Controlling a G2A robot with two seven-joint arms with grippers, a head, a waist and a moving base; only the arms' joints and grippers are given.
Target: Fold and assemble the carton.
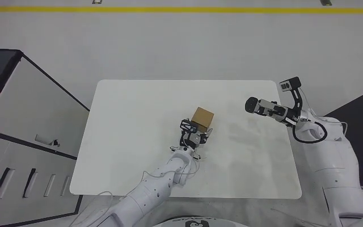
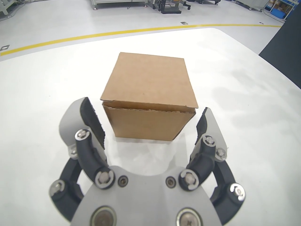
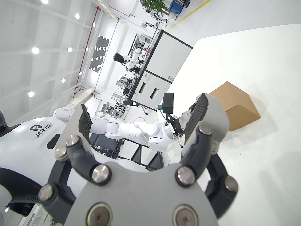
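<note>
Carton (image 2: 148,95) standing upright near the middle of the desk (image 1: 130,142). Its top flap is folded down flat and slightly overhangs the front wall, with a thin gap visible beneath the flap's front edge. The left end effector (image 2: 146,106) sits just in front of the carton, released, its jaws spread wider than the carton and touching neither side wall. The right end effector (image 3: 142,103) is likewise released and holds nothing, well apart from the carton toward the desk's right side. The carton appears to be hollow corrugated board: probably light and stiff along its edges, but liable to dent mid-panel and to slide on the smooth desk. A hold across opposite side walls, close to the vertical corners, would likely be firmest. The flap's front edge seems the place to press for seating.
</note>
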